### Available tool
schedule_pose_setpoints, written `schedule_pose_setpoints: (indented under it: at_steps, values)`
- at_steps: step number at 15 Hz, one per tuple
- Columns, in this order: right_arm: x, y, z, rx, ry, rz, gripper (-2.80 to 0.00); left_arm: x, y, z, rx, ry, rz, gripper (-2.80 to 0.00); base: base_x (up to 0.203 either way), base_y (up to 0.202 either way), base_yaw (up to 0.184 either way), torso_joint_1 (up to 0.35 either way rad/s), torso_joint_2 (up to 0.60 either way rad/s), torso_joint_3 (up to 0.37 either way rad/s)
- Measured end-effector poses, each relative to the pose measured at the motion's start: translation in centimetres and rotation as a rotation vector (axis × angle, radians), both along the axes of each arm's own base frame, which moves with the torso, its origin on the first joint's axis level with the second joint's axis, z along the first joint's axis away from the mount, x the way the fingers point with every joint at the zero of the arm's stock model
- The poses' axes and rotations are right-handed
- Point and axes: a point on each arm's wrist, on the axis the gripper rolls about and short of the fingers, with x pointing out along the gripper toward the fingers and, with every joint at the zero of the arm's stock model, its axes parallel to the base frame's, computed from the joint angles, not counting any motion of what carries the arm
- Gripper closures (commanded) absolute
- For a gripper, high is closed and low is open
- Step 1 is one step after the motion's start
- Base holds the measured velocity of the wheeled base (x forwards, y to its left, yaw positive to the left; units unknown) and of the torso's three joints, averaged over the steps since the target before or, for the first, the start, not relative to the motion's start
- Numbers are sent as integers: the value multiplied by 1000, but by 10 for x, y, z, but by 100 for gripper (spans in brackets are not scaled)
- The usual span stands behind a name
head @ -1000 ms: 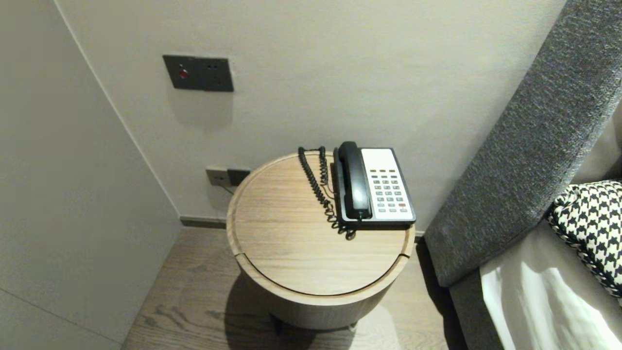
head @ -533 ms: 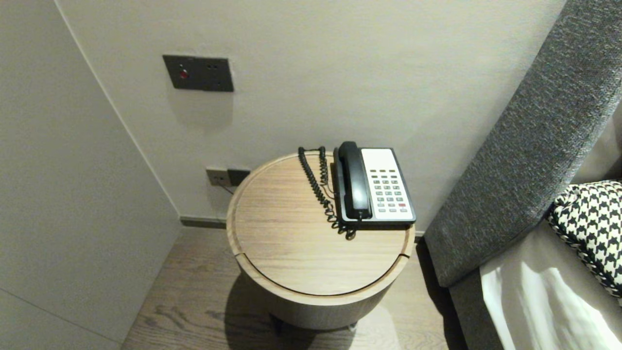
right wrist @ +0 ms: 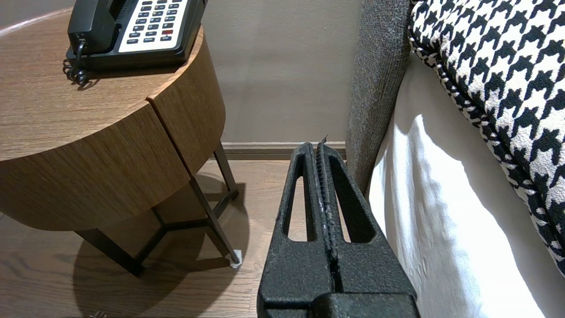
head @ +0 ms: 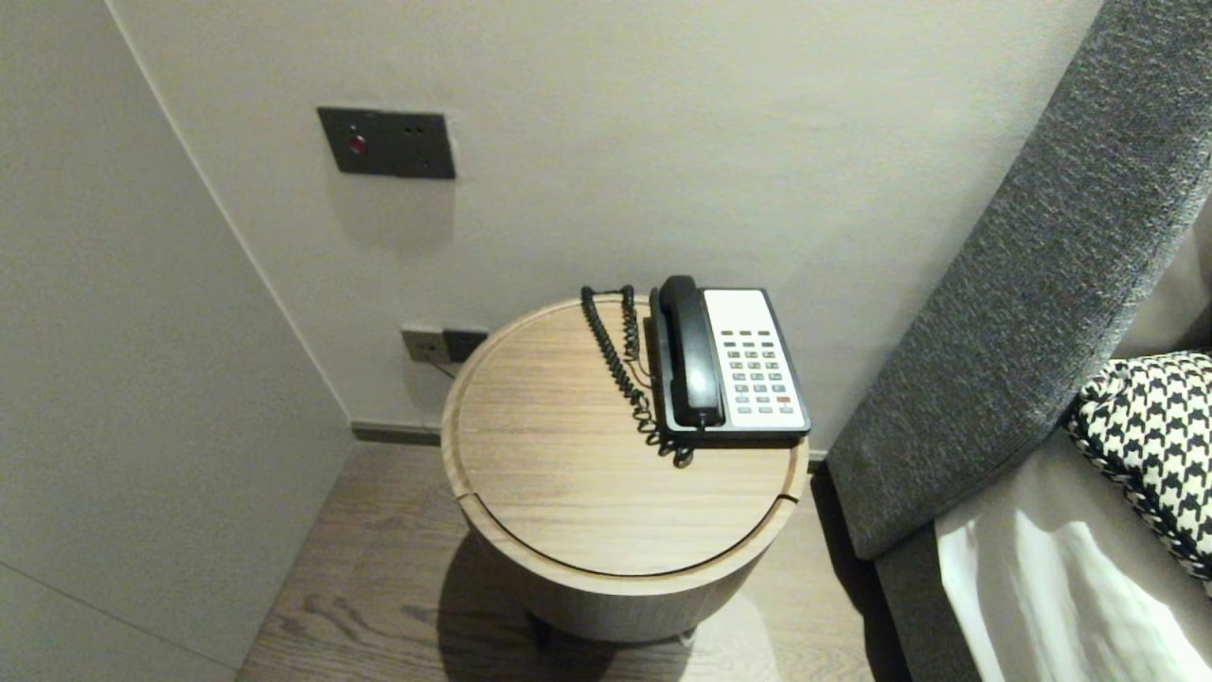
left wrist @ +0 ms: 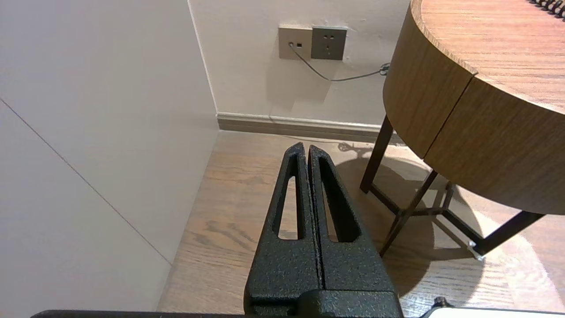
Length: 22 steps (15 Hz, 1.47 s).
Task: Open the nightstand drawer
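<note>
The left end effector (left wrist: 307, 149) has its fingers pressed together with nothing in them, low over the floor (left wrist: 247, 194); the round table (left wrist: 441, 110) stands ahead of it, higher up and toward the right end effector (right wrist: 318, 146). That one is pressed together and empty too, just beside the bed (right wrist: 423, 212). The phone (right wrist: 132, 26) sits on the table top, up ahead of it and well apart.

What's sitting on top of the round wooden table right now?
A desk telephone at the far right of the table, handset on its cradle, coiled cord lying on the wood beside it. The tabletop under the phone is covered, so anything beneath it is unseen.
</note>
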Motion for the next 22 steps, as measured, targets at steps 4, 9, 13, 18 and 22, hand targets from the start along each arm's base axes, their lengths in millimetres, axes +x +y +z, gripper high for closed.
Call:
schedule_pose_setpoints:
  at_steps: [4, 9, 13, 18, 22]
  values:
    - [0, 0, 0, 0, 0, 0, 0, 0, 0, 0, 0, -1, 0, 0, 0, 0, 0, 0, 0, 0]
    - [0, 0, 0, -1, 0, 0, 0, 0, 0, 0, 0, 0, -1, 0, 0, 0, 0, 0, 0, 0]
    - [0, 0, 0, -1, 0, 0, 0, 0, 0, 0, 0, 0, -1, 0, 0, 0, 0, 0, 0, 0]
    - [0, 0, 0, -4, 0, -1, 0, 0, 0, 0, 0, 0, 0, 0, 0, 0, 0, 0, 0, 0]
    - [0, 0, 0, -6, 0, -1, 0, 0, 0, 0, 0, 0, 0, 0, 0, 0, 0, 0, 0, 0]
